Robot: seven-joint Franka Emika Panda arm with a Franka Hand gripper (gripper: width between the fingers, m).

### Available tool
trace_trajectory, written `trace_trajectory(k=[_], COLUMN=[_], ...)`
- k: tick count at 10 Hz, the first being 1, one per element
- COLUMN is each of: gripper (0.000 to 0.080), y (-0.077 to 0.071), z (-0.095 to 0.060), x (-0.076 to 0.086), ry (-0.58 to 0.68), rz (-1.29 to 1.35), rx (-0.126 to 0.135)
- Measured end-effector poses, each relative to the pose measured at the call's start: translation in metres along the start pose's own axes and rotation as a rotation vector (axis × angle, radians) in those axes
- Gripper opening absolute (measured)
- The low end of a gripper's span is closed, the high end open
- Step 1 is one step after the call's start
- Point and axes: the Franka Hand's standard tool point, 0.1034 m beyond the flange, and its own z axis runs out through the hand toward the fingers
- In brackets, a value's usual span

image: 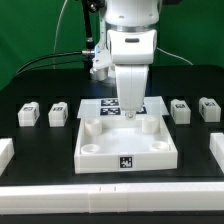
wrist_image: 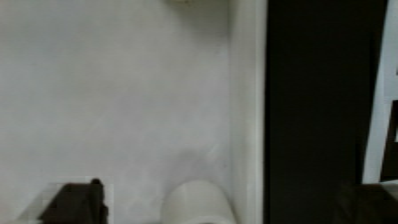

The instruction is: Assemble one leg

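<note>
I see a plain green cloth backdrop (image: 30, 40) spanning the far side, evenly lit with no hard shadows. In front of it lies a matte black tabletop (image: 40, 145), with a raised white border strip (image: 110, 187) along its near edge.

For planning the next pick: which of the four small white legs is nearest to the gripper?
The inner leg on the exterior view's right, next to the panel; the other three lie farther from the gripper.
</note>
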Motion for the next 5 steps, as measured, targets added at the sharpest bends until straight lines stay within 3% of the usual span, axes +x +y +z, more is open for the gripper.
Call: trace_trajectory(k=[5], gripper=[0.065], y=[-0.013], z=[0.024], x=[0.001], ry=[0.007], rz=[-0.004], rx=[0.054])
